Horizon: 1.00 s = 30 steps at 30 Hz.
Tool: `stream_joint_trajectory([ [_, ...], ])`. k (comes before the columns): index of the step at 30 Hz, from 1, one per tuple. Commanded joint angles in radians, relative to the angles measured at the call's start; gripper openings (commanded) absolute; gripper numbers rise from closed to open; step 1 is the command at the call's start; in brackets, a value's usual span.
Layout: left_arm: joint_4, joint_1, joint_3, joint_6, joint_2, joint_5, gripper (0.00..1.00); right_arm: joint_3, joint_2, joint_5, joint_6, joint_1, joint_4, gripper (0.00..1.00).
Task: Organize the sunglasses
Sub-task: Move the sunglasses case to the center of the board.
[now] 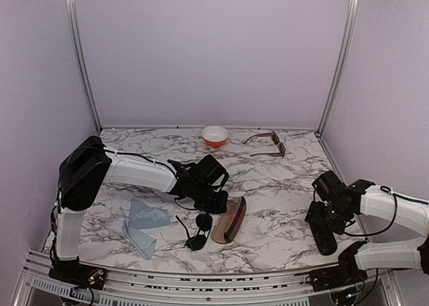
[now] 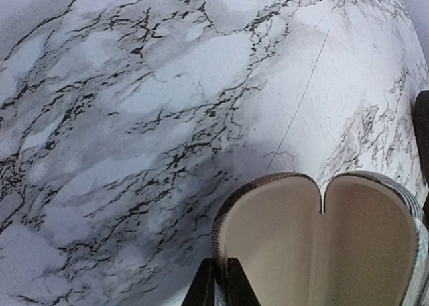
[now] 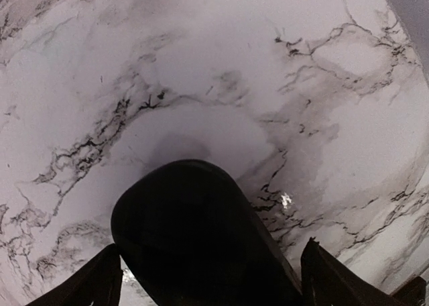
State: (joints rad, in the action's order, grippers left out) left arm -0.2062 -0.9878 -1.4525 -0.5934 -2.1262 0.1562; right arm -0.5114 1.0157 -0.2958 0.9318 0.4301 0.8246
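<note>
The small black sunglasses [image 1: 198,231] lie with an arm open near the front, left of the brown case [image 1: 230,220]. The brown sunglasses [image 1: 269,145] lie at the back right with their arms open. My left gripper [image 1: 220,200] is shut on the rim of the brown case, which stands open with its beige lining [image 2: 301,242] showing in the left wrist view; the gripper [image 2: 220,272] pinches the zip edge there. My right gripper [image 1: 323,219] is open, its fingers on either side of the black case [image 1: 326,240], which fills the space between them in the right wrist view [image 3: 194,239]. The black sunglasses show partly at the right edge of the left wrist view.
An orange bowl [image 1: 214,135] sits at the back centre. Two blue cloths [image 1: 144,224] lie at the front left. Purple walls and metal posts close in the marble table [image 1: 281,198] on three sides.
</note>
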Motion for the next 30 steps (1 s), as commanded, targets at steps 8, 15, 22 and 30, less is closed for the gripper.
stream_joint_trajectory([
  [8,0.102,0.054,0.105,-0.074,0.071,-0.028,0.03,-0.009,0.074,0.176,-0.126,-0.011,-0.208,0.62],
  [15,0.136,0.092,0.171,-0.105,0.122,-0.05,0.03,-0.125,0.262,0.246,-0.252,0.014,-0.382,0.57],
  [22,0.175,0.124,0.275,-0.149,0.199,-0.096,0.03,-0.482,0.675,0.307,-0.43,0.142,-0.449,0.57],
  [30,0.238,0.166,0.44,-0.231,0.32,-0.15,0.02,-0.857,1.015,0.533,-0.667,0.24,-0.431,0.58],
])
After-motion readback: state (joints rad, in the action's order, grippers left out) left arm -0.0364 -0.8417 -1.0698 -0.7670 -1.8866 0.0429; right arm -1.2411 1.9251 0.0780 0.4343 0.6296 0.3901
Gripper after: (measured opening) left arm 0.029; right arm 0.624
